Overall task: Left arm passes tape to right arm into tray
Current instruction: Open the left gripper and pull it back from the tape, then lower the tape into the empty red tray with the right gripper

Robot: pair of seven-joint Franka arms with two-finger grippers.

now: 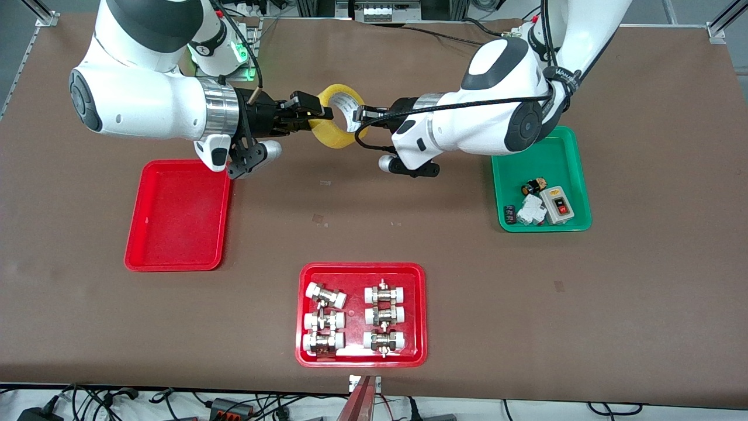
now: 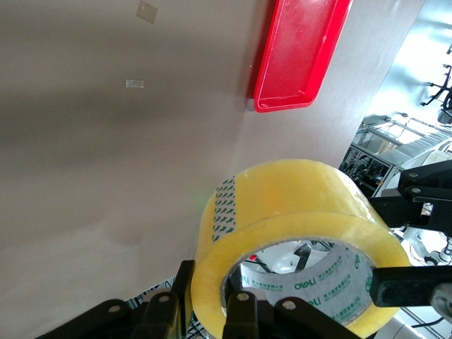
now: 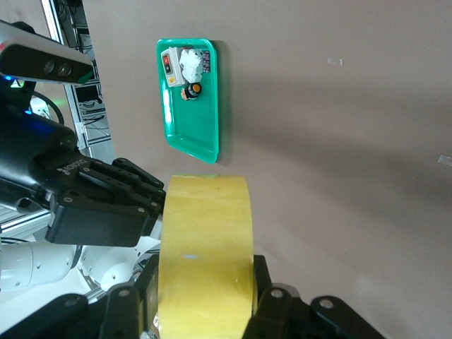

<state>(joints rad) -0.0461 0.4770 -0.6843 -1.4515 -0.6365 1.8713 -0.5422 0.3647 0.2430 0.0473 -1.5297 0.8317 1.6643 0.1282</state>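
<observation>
The tape (image 1: 339, 117) is hanging in the air over the bare counter (image 1: 409, 234), between the 2 arms, with both grippers meeting on it. It is standing on edge, its open core facing roughly toward the front camera and the pale printed inner core showing.

The left gripper (image 1: 361, 120) is reaching in from the left arm (image 1: 497, 111) and is gripping the ring's wall on the side toward the green tray (image 1: 570, 140); its jaws are closed on the tape, 1 finger inside the core and 1 outside. In the left wrist view the tape (image 2: 296, 240) is filling the lower part of the frame with the black fingers (image 2: 240, 311) pinching its rim.

The right gripper (image 1: 312, 114) is coming in level from the right arm (image 1: 146, 99) and is at the ring's wall on the side toward the tray (image 1: 178, 213); its jaws are closing across the yellow band, as the right wrist view shows with the tape (image 3: 205, 254) sitting between the fingers (image 3: 272, 311).

The tray is lying on the counter toward the right arm's end, nearer to the front camera than the tape, its floor bare. A second red tray (image 1: 362, 269) with 6 white-capped metal fittings (image 1: 383, 316) is sitting nearest the front camera. The green tray is holding several small electrical parts (image 1: 543, 202).
</observation>
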